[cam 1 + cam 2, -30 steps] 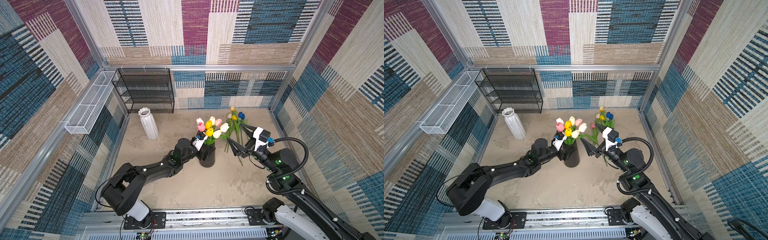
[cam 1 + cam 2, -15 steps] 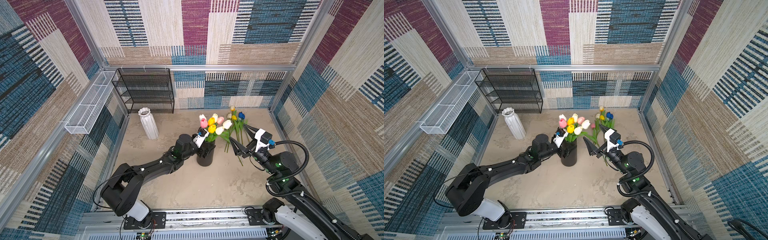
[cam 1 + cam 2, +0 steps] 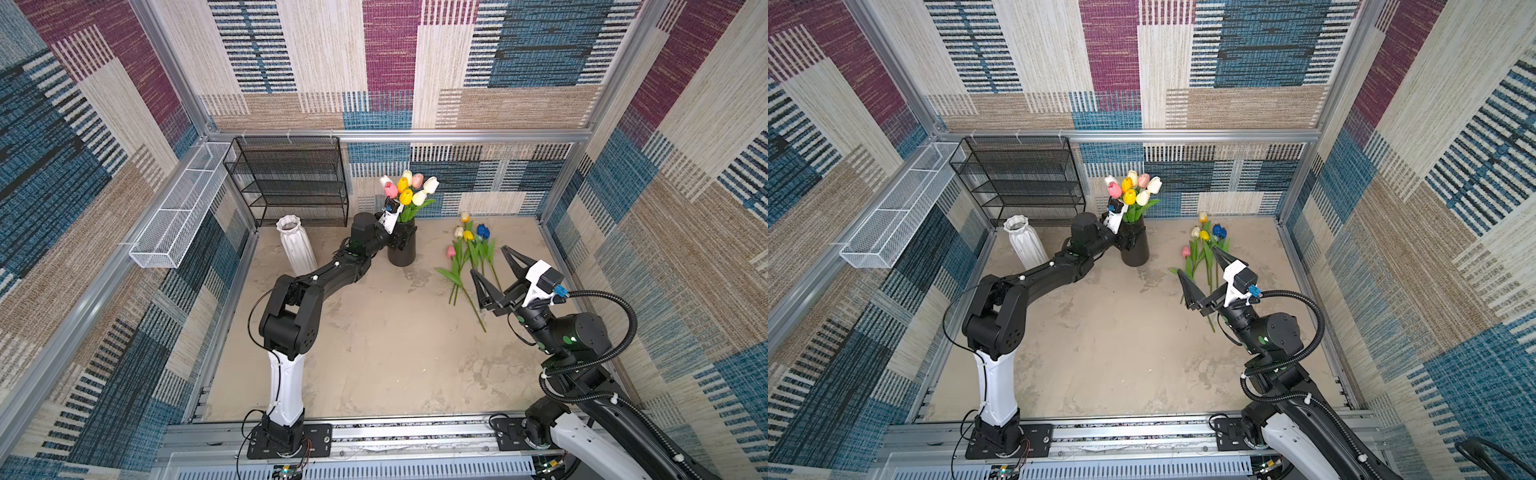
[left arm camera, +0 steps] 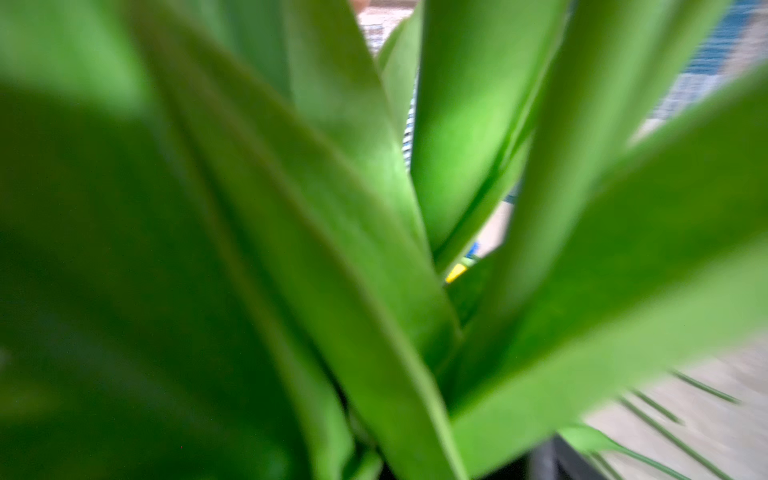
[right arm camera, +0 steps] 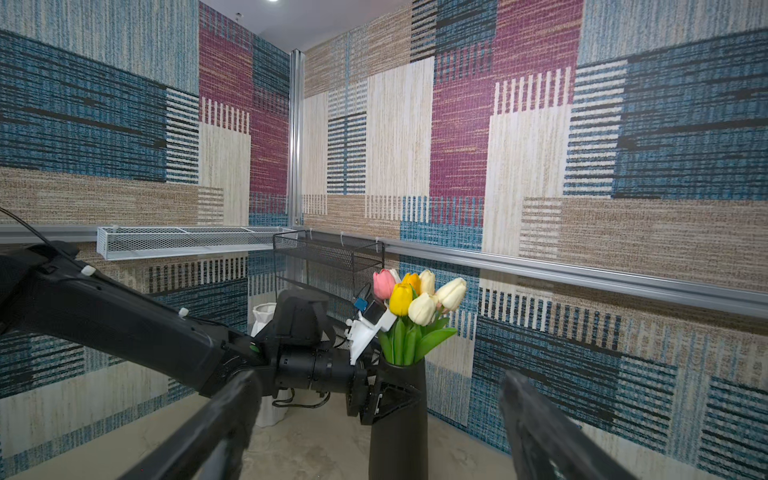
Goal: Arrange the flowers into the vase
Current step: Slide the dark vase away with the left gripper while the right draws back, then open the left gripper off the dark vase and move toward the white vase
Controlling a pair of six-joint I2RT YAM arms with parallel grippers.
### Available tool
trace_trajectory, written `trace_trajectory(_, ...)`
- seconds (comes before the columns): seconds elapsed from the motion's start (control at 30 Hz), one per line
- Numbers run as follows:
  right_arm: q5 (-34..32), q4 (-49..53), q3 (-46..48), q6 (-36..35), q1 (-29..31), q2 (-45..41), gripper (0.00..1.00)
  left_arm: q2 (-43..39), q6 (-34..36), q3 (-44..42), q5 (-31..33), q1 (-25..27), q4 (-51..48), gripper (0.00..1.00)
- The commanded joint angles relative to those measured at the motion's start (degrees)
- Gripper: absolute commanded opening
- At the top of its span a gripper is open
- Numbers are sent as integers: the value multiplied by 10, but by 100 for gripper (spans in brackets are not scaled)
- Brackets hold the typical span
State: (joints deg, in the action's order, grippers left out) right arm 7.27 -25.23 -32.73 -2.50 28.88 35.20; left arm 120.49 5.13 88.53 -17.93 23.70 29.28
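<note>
A black vase (image 3: 402,254) (image 3: 1136,254) (image 5: 399,436) stands upright near the back wall. It holds a bunch of flowers (image 3: 409,189) (image 3: 1133,189) (image 5: 415,295) with pink, yellow and cream heads. My left gripper (image 3: 401,240) (image 3: 1131,240) (image 5: 390,399) is shut on the vase's upper body, one jaw on each side. Green leaves (image 4: 374,249) fill the left wrist view, hiding the jaws there. Several loose flowers (image 3: 467,249) (image 3: 1202,249) lie on the floor to the right. My right gripper (image 3: 488,260) (image 3: 1197,261) (image 5: 378,374) hangs open and empty above their stems.
A white ribbed vase (image 3: 296,245) (image 3: 1025,241) stands empty left of the black one, close to my left arm. A black wire shelf (image 3: 291,183) stands against the back wall. A white wire basket (image 3: 183,212) hangs on the left wall.
My left gripper has moved the black vase and its bunch from the middle of the floor back toward the rear wall. My right gripper has shifted slightly to the right, still open.
</note>
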Motion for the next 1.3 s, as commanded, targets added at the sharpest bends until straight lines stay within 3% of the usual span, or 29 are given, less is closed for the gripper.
trace_trajectory(0.0,-14,22,-9,-9,0,-10,93,44,19,70,13,-11,47,17)
trace_trajectory(0.2,-29,47,-13,-23,0,-27,93,121,12,178,26,-32,-4,19)
trace_trajectory(0.5,-38,61,-15,-31,0,-43,93,160,26,230,45,-45,-30,20)
trace_trajectory(0.63,-45,61,-13,-35,0,-50,93,163,24,229,36,-47,-20,26)
trace_trajectory(0.7,-46,58,-10,-35,0,-53,94,161,24,224,31,-47,-15,37)
trace_trajectory(0.83,-36,53,-10,-36,0,-56,94,148,22,190,32,-48,24,82)
trace_trajectory(0.9,-32,48,-7,-36,0,-58,94,143,19,177,40,-47,42,98)
trace_trajectory(1.27,-20,43,-4,-36,0,-65,94,110,21,119,34,-49,44,100)
